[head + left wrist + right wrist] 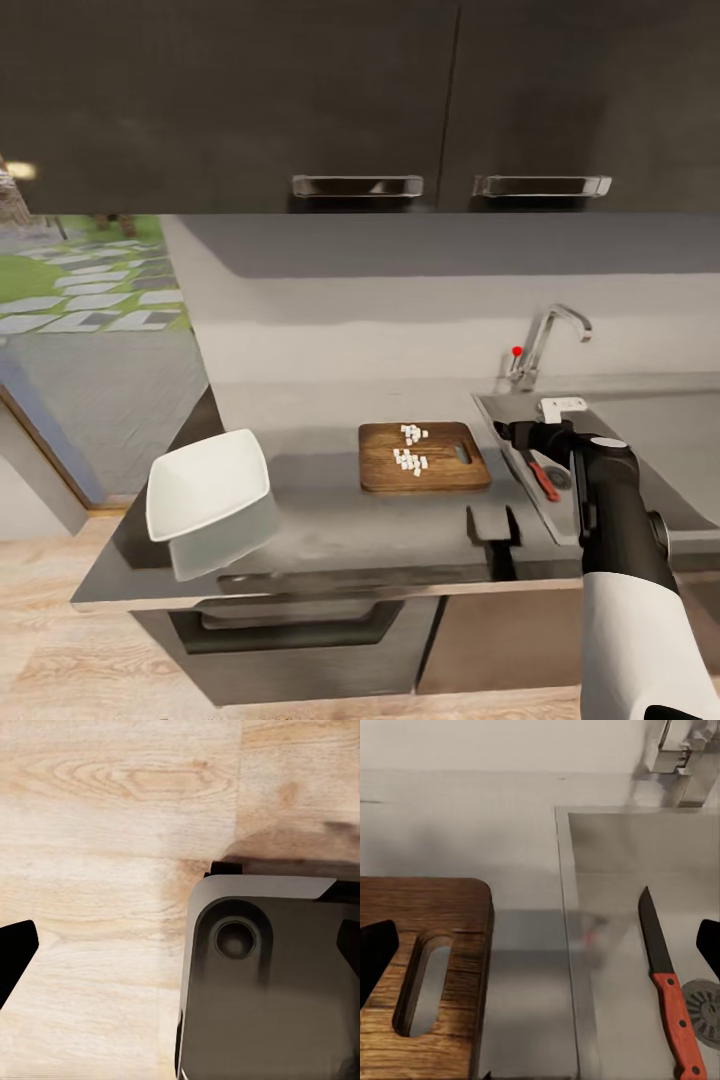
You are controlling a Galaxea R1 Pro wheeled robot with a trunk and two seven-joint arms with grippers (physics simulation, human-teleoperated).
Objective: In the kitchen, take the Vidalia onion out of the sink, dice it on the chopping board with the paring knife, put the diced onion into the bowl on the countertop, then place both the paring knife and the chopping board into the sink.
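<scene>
2 dark cupboards (300,90) with shiny handles (357,186) are hung high on a grey wall (400,290). A pale wooden floor (60,640) is laid below. Green grass and stepping stones (90,280) are seen outside at the left.

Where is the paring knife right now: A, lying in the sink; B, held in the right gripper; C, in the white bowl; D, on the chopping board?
A: the paring knife lies flat on the sink floor beside the drain, apart from the chopping board.
</scene>
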